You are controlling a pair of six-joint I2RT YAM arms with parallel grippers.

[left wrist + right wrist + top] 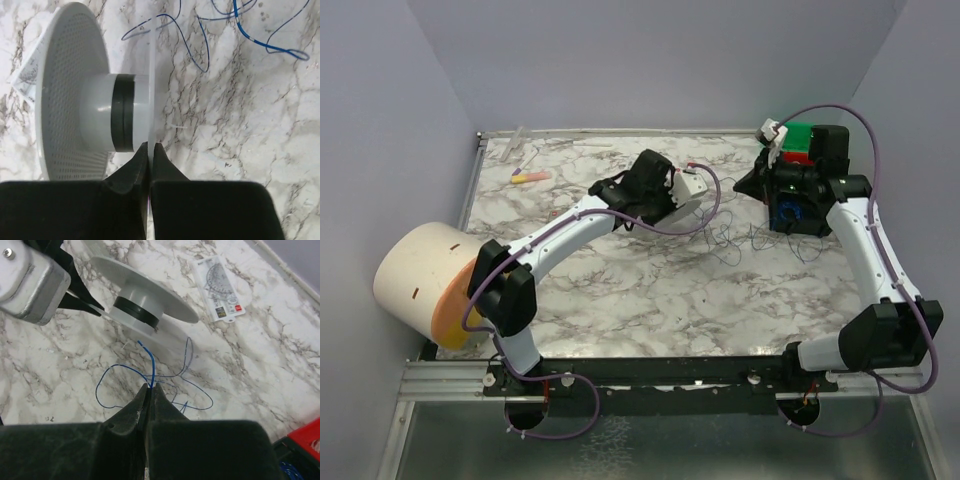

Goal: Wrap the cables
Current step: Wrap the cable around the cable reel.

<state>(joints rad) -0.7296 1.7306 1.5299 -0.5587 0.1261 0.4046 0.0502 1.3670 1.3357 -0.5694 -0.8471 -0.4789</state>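
Clamps the left hand [150, 150] shut on the rim of the thin clear flange of a white spool [100, 112], one fingertip pressed flat on either side. Shows a dark band around the spool's hub, close to that flange, and a wide perforated flange at the hub's other end. Pinches one strand of the cables [151, 365] in the closed right hand [150, 388], the strand rising from between the tips toward the spool, its free end near the clear flange. Leaves the rest of the cables in loose loops and kinks on the marble surface [240, 140], between the spool and the right hand. Shares the surface with a flat protractor pack [220, 287] beyond the spool, a row of open coloured bins [800, 138] at the far right, and a pale foam roll [415, 280] at the left edge, well apart from the cables.
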